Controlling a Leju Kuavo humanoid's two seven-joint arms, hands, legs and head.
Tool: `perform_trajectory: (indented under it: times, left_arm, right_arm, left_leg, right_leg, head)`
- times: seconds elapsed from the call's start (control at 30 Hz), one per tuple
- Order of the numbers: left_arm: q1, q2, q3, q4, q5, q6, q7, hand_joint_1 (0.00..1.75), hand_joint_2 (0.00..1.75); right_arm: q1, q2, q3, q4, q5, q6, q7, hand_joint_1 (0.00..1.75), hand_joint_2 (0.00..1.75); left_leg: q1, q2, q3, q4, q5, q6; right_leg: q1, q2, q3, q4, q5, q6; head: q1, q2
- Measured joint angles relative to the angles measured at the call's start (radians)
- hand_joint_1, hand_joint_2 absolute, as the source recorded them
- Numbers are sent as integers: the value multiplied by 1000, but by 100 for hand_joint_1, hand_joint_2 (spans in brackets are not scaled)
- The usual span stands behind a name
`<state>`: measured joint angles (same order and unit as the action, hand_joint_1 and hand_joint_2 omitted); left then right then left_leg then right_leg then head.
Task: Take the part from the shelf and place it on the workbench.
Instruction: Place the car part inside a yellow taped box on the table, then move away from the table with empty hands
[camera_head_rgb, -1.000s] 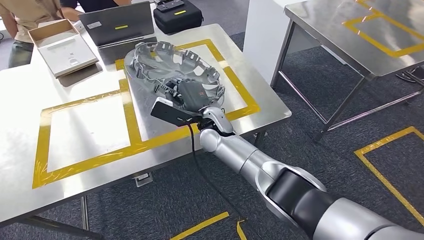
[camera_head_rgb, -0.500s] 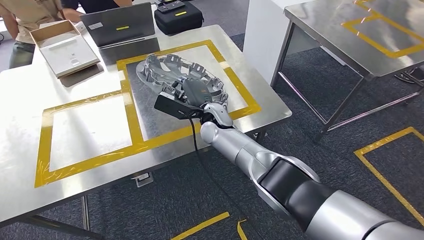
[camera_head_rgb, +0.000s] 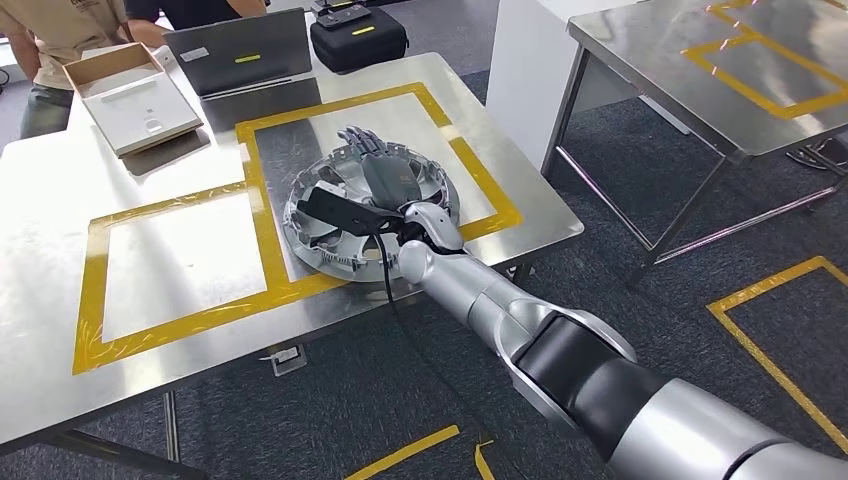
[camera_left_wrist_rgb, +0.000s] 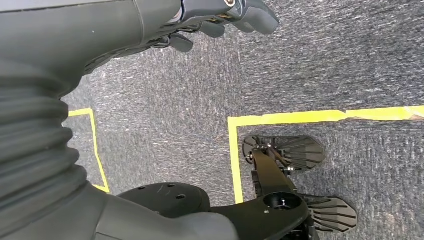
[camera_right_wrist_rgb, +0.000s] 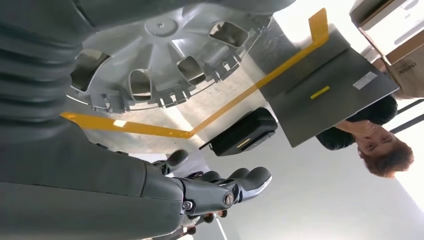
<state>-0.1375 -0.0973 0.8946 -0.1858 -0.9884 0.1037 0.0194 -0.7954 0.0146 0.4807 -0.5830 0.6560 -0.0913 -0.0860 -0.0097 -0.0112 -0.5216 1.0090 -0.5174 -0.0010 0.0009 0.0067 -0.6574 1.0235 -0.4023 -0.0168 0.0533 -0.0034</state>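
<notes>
The part (camera_head_rgb: 345, 215), a round grey wheel-cover-like disc with ribbed spokes and clips around its rim, lies flat on the workbench (camera_head_rgb: 60, 200). It sits inside the right-hand rectangle of yellow tape (camera_head_rgb: 262, 225), toward that rectangle's near edge, its rim reaching the tape line closest to the workbench's front edge. In the right wrist view the same part (camera_right_wrist_rgb: 165, 60) shows its cut-out windows and toothed rim resting on the steel surface beside a yellow tape strip.

The right hand (camera_head_rgb: 385, 175) is stretched out above the middle of the part, fingers extended and spread apart, closed on nothing; whether it touches the disc cannot be told. The right wrist view shows that hand (camera_right_wrist_rgb: 220, 192) with its fingers loosely open and nothing between them.

The left hand (camera_left_wrist_rgb: 215, 20) hangs over dark carpet marked with yellow tape, its fingers loosely extended with nothing in them.

Toward the far edge of the workbench stand a grey laptop (camera_head_rgb: 240, 50), an open cardboard box (camera_head_rgb: 130, 95) near the far left corner, and a black case (camera_head_rgb: 358, 35) at the far right. A person (camera_head_rgb: 55, 40) stands behind the far left corner. A second steel table (camera_head_rgb: 700, 80) with its own yellow tape stands well apart on the right.
</notes>
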Motion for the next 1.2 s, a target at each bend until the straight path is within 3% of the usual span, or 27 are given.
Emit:
perform_trajectory:
  times: [0.17, 0.3, 0.4, 0.47, 0.5, 0.57, 0.63, 0.67, 0.73, 0.77, 0.83, 0.93, 1.0, 1.1, 1.13, 1.17, 1.2]
  left_arm:
    - [-1, 0, 0, 0, -2, 0, 8, 0, 0]
    - [2, 0, 0, 0, 2, 1, 6, 0, 0]
    - [10, 2, 1, 1, 8, 7, 3, 0, 0]
    - [15, 0, 2, 2, 10, 9, 1, 0, 0]
    - [16, -2, 2, 2, 10, 10, 1, 0, 0]
    - [17, -2, 2, 3, 8, 11, 2, 0, 0]
    - [18, -2, 2, 4, 5, 12, 2, 0, 0]
    - [18, -3, 2, 5, 3, 12, 3, 0, 0]
    - [17, -3, 3, 5, 1, 12, 4, 0, 0]
    - [15, -2, 3, 4, 0, 12, 4, 0, 0]
    - [13, 0, 3, 3, -1, 12, 5, 0, 0]
    - [13, 0, 3, 4, -1, 12, 6, 0, 0]
    - [14, 0, 3, 4, -1, 12, 6, 0, 0]
    - [13, 0, 3, 4, -1, 12, 6, 0, 0]
    - [13, 0, 3, 4, -1, 12, 6, 0, 0]
    - [13, 0, 3, 4, -1, 12, 6, 0, 0]
    - [13, 0, 4, 4, -1, 12, 6, 0, 0]
  right_arm:
    - [1, 1, -2, -14, -2, -10, -16, 0, 0]
    - [30, 0, -27, -110, -48, -73, -74, 0, 0]
    - [82, -8, -58, -284, -96, -110, -98, 0, 0]
    - [113, -22, -75, -413, -113, -113, -93, 0, 0]
    - [124, -30, -80, -466, -116, -111, -87, 0, 0]
    - [148, -47, -88, -542, -119, -108, -76, 0, 0]
    - [179, -62, -93, -590, -119, -107, -72, 0, 0]
    - [191, -67, -95, -607, -119, -107, -73, 0, 0]
    - [202, -74, -96, -632, -116, -110, -75, 0, 0]
    - [204, -77, -97, -642, -115, -111, -76, 0, 0]
    - [210, -80, -99, -657, -113, -112, -76, 0, 0]
    - [218, -83, -100, -672, -112, -112, -76, 0, 0]
    - [219, -83, -100, -679, -112, -112, -76, 0, 0]
    - [222, -83, -100, -683, -112, -112, -76, 0, 0]
    - [224, -83, -100, -684, -112, -112, -76, 0, 0]
    - [226, -83, -100, -684, -112, -112, -76, 0, 0]
    - [227, -84, -100, -684, -112, -112, -76, 0, 0]
  left_leg:
    - [0, 0, 1, 0, 0, 0]
    - [-1, 0, 2, 2, -1, 1]
    - [-3, 1, 8, -7, 10, 17]
    - [4, 6, 23, -38, 30, 24]
    - [10, 10, 28, -52, 38, 26]
    - [13, 14, 28, -55, 42, 29]
    - [18, 15, 23, -49, 41, 26]
    - [22, 15, 19, -43, 39, 22]
    - [31, 17, 7, -21, 30, 5]
    - [35, 17, -4, -7, 24, -6]
    - [33, 15, -20, 19, 13, -23]
    - [33, 11, -31, 35, 6, -39]
    - [35, 11, -50, 82, -38, -46]
    - [33, 12, -113, 253, -145, -46]
    - [32, 12, -122, 290, -158, -44]
    - [30, 12, -115, 291, -151, -39]
    - [26, 12, -89, 254, -128, -31]
  right_leg:
    - [0, 0, 1, 0, 0, 0]
    - [-1, 0, 2, -2, 1, 2]
    - [-5, 1, 7, -14, 9, 16]
    - [-2, 3, 3, -2, -6, 25]
    - [-1, 3, -11, 31, -30, 29]
    - [-7, 2, -59, 155, -94, 39]
    - [-17, 0, -95, 248, -123, 50]
    - [-23, -1, -88, 241, -111, 57]
    - [-35, -6, -24, 132, -66, 73]
    - [-37, -4, 9, 79, -48, 76]
    - [-37, 2, 36, 36, -46, 63]
    - [-37, 7, 23, 43, -53, 29]
    - [-37, 5, 15, 38, -43, 13]
    - [-30, 4, -5, 35, -25, 1]
    - [-26, 4, -13, 35, -19, -1]
    - [-23, 4, -21, 35, -12, -2]
    - [-19, 4, -28, 35, -5, -2]
  head:
    - [0, 0]
    - [0, 0]
    - [-1, 0]
    - [1, 0]
    - [3, 0]
    - [6, 0]
    - [7, 0]
    - [7, 0]
    - [7, 0]
    - [8, 0]
    - [11, 0]
    - [12, 0]
    - [12, 0]
    - [12, 0]
    - [12, 0]
    - [12, 0]
    - [12, 0]
